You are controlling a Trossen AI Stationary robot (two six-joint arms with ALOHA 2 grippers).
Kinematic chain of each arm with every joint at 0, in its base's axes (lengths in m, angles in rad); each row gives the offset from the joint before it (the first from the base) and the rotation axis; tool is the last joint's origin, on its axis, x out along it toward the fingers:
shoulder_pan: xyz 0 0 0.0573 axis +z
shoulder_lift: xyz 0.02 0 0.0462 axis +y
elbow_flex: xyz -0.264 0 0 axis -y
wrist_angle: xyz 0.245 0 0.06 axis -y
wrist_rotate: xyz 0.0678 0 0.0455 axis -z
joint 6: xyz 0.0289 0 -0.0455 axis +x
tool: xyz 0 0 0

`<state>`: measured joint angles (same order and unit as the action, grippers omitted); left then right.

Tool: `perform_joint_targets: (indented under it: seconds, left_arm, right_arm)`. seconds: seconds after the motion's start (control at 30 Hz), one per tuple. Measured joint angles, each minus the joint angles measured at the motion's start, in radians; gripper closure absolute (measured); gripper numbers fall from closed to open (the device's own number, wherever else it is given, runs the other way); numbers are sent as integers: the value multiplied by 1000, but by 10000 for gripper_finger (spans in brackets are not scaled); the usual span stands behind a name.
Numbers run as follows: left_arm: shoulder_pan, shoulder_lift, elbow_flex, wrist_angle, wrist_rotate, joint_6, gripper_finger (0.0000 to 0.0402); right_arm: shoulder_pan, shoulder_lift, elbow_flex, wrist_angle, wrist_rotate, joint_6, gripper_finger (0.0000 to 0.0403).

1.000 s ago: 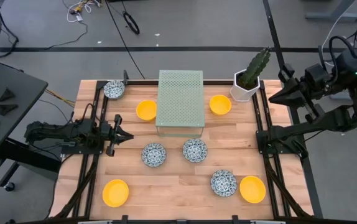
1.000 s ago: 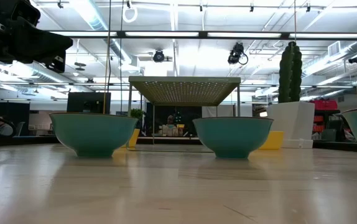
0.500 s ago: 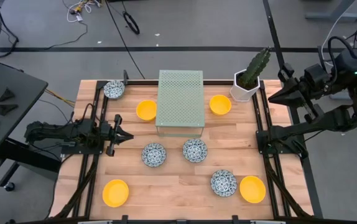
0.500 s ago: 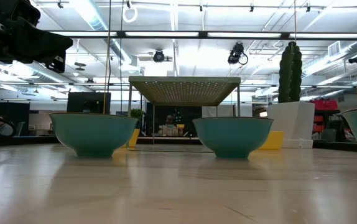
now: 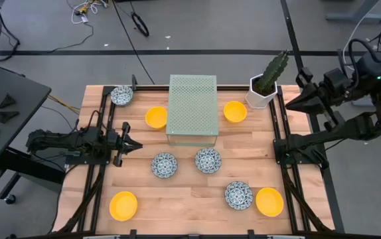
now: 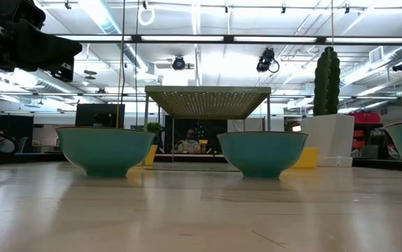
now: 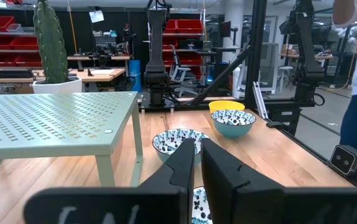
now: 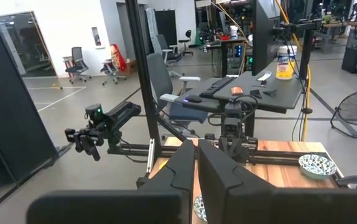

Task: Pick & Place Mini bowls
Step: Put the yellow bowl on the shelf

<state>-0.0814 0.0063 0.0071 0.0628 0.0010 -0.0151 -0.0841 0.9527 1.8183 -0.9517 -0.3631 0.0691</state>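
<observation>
Left gripper closed on nothing, low at the table's left edge; right gripper closed, empty, raised off the right edge. All eight mini bowls sit untouched around the green rack. Judged: pre-pick; next move needs opened fingers over the nearest bowl's rim.

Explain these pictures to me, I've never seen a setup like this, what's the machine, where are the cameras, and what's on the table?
It is a robot with two dark arms at a wooden table. One camera looks straight down, one sits at table height, and one rides on each wrist. The left gripper rests at the table's left edge; the right gripper hangs off the right side. Both are shut and hold nothing. On the table lie four yellow bowls, four blue patterned bowls, a green perforated stand and a potted cactus.
</observation>
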Motion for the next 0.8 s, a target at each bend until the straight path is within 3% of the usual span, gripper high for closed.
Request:
perform_joint_targets:
  seconds: [0.17, 0.4, 0.6, 0.8]
  left_arm:
    - [0, 0, 0, 0, 0, 0, 367]
    - [0, 0, 0, 0, 0, 0, 367]
    - [0, 0, 0, 0, 0, 0, 367]
    - [0, 0, 0, 0, 0, 0, 367]
  right_arm:
    - [1, 0, 0, -33, -79, -17, 378]
    - [1, 0, -4, -201, -81, -82, 378]
    - [7, 0, -95, -278, -79, -85, 378]
    - [133, 0, -206, -272, -48, -85, 378]
